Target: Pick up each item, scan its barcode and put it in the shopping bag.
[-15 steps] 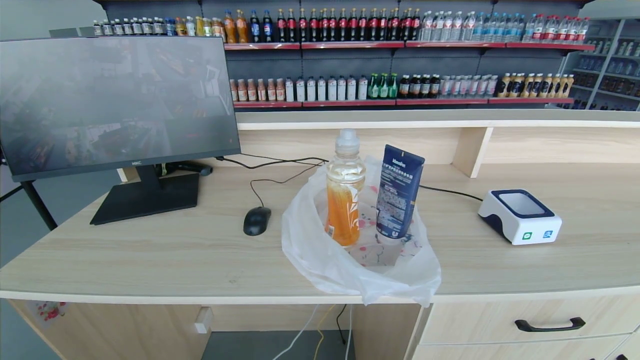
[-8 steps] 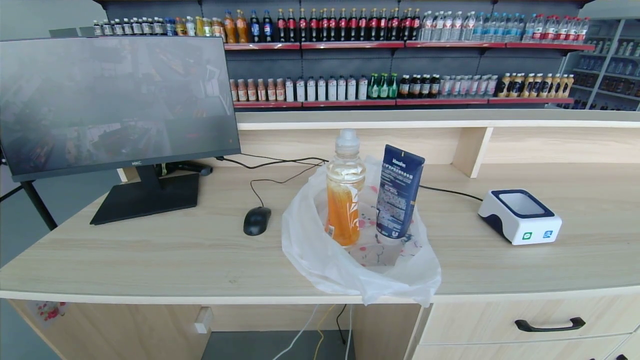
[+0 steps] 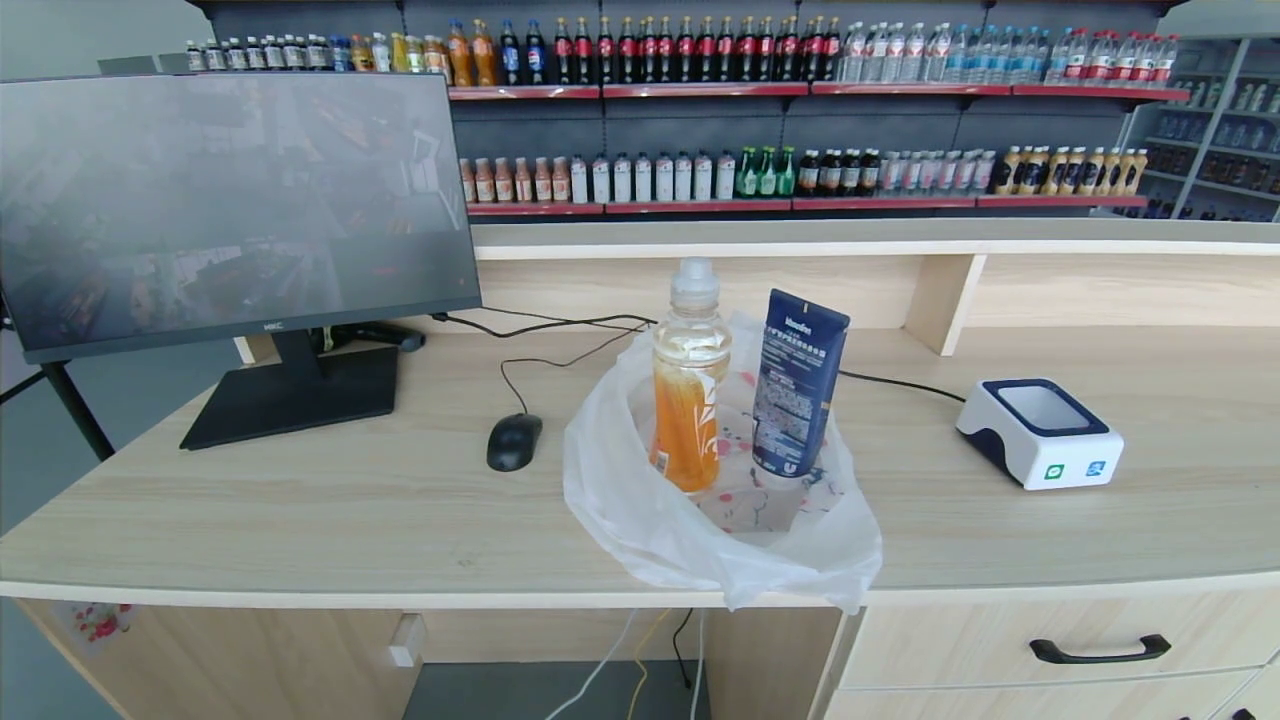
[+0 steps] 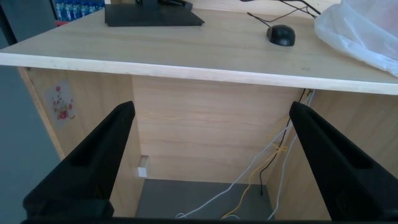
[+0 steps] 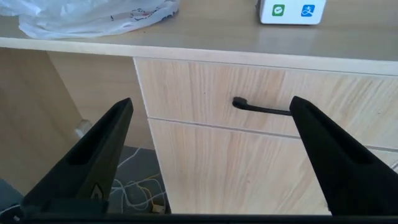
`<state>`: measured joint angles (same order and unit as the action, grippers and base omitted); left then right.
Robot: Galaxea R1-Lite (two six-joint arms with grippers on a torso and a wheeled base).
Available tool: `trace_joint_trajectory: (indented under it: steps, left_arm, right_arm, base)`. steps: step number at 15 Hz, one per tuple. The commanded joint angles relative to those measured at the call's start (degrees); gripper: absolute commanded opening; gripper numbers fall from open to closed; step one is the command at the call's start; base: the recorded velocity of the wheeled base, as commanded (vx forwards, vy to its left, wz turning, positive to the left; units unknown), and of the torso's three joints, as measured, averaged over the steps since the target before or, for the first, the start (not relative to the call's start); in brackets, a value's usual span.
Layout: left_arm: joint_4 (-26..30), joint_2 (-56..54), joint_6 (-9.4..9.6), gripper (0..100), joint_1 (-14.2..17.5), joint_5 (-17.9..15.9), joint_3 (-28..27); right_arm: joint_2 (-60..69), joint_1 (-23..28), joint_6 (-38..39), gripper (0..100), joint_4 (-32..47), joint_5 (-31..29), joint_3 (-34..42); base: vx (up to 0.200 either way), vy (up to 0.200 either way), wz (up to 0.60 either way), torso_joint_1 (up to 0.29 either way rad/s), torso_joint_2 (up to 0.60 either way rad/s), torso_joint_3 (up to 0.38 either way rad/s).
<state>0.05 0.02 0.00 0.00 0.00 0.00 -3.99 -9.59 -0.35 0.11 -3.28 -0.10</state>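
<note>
A light wood-grain desk [image 3: 300, 520] with a curved front edge and a raised back ledge stands in a shop. Behind it, red-edged shelves [image 3: 800, 205] hold long rows of bottled drinks.

At the far left of the desk a dark monitor [image 3: 230, 200] sits on a flat black stand, its screen showing only dim reflections. A small flowered sticker [image 3: 97, 620] is stuck on the desk's front panel below it. A black wired mouse [image 3: 514, 441] lies to the right of the stand.

In the middle, the white plastic shopping bag [image 3: 650, 520] lies open at the desk's front edge. Two items stand upright inside it, side by side: a clear bottle [image 3: 688, 400] with an orange label bearing a white leaf pattern, and a dark blue squeeze tube covered in white print too small to read.

Farther right, well apart from the bag, sits a white and navy barcode scanner [image 3: 1040, 432] with a green and a blue square icon on its front. A drawer with a black handle [image 3: 1100, 652] lies below it.

The left gripper [image 4: 211, 107] hangs below the desk's edge, spread wide and empty. The right gripper [image 5: 211, 102] faces the drawer, also spread wide and empty.
</note>
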Motion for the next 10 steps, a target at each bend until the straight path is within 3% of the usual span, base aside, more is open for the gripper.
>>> trace_joint_trajectory:
  steps: [1,5,10]
  left_arm:
    - [0.04,-0.02,0.0,100,0.0,0.0,-0.09]
    - [0.04,-0.02,0.0,100,0.0,0.0,0.0]
    - [0.04,-0.02,-0.18,100,0.0,0.0,0.0]
  right_arm:
    - [-1.55,2.04,-1.05,100,-0.2,-0.06,0.01]
    - [-3.4,5.64,-0.09,100,-0.11,0.03,0.01]
    - [-2.08,7.05,0.44,100,-0.02,0.03,0.01]
  base:
    - [0.0,0.0,0.0,0.0,0.0,0.0]
    - [0.0,0.0,0.0,0.0,0.0,0.0]
    - [-0.2,0.0,0.0,0.005,0.0,0.003]
